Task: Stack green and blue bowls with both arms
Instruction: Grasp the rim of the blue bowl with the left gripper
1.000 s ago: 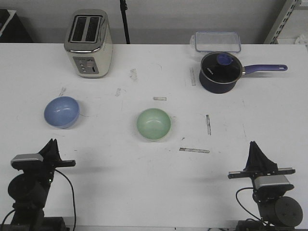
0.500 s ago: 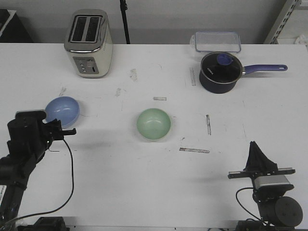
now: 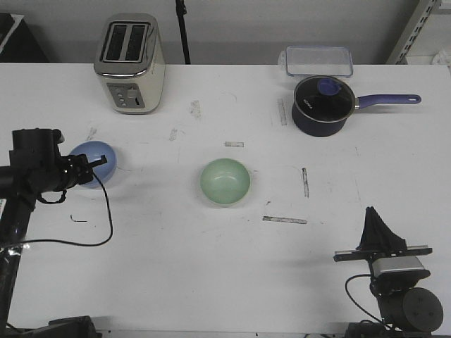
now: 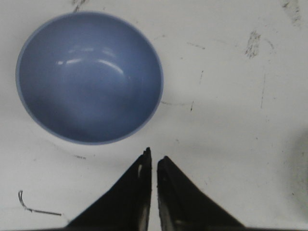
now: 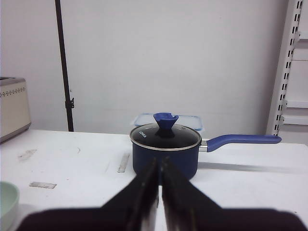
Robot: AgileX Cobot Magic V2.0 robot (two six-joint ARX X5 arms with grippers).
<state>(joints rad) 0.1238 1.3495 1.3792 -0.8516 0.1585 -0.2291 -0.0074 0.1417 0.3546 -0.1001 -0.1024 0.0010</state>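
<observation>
The blue bowl (image 3: 99, 156) sits upright at the table's left, partly covered by my left arm. In the left wrist view the blue bowl (image 4: 89, 77) is empty and lies just beyond the fingertips. My left gripper (image 3: 90, 166) (image 4: 154, 158) hovers above the bowl's near rim, shut and empty. The green bowl (image 3: 225, 182) sits upright and empty at the table's middle; its edge shows in the right wrist view (image 5: 6, 204). My right gripper (image 3: 373, 215) (image 5: 159, 162) is shut and empty at the front right, far from both bowls.
A toaster (image 3: 130, 63) stands at the back left. A navy saucepan (image 3: 323, 104) (image 5: 165, 149) with a purple handle stands at the back right, with a clear lidded container (image 3: 318, 60) behind it. The left arm's cable (image 3: 106, 222) hangs over the table's front left.
My left arm has risen from the front left edge and moved forward over the blue bowl. The right arm and both bowls have not moved.
</observation>
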